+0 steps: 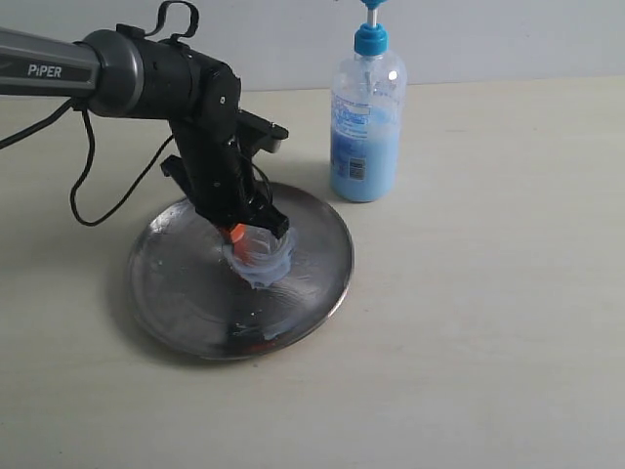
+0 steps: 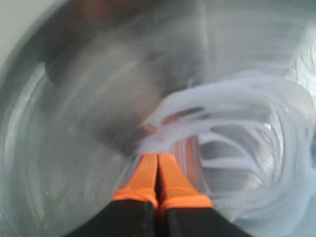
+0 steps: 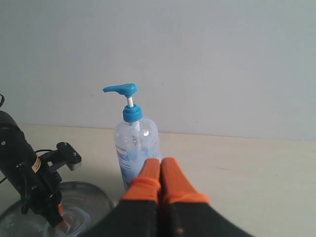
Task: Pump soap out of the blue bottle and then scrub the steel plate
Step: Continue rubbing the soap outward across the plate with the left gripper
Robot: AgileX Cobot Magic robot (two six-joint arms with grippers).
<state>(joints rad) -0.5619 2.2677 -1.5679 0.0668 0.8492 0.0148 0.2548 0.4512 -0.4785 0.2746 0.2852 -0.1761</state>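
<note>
On the tabletop (image 1: 488, 322): the steel plate (image 1: 166, 293) lies flat. The blue bottle (image 1: 366, 137) stands upright just beside the plate's far right rim and apart from it.
Left tool (image 1: 252, 233): clenched, jaws pressed together, tips down in the middle of the plate. It appears to touch the metal. The wrist view is blurred, and no sponge or pad can be made out between the tips.
Soap (image 1: 262, 272): a whitish-blue swirl around the tips. A thin streaked film covers much of the plate floor.
Right tool (image 3: 160, 170): clenched on nothing, raised off the tabletop and pointed toward the bottle. It is outside the exterior view.
Step in hand: scrubbing. Soap is on the plate, so pumping appears done.
Procedure: apply light, even contact. Sweep in overlapping circles from the swirl outward to the rim. Carry soap into the thinner areas.
Caution: heavy pressure near the rim may tilt or slide the plate. Route the arm clear of the bottle.
</note>
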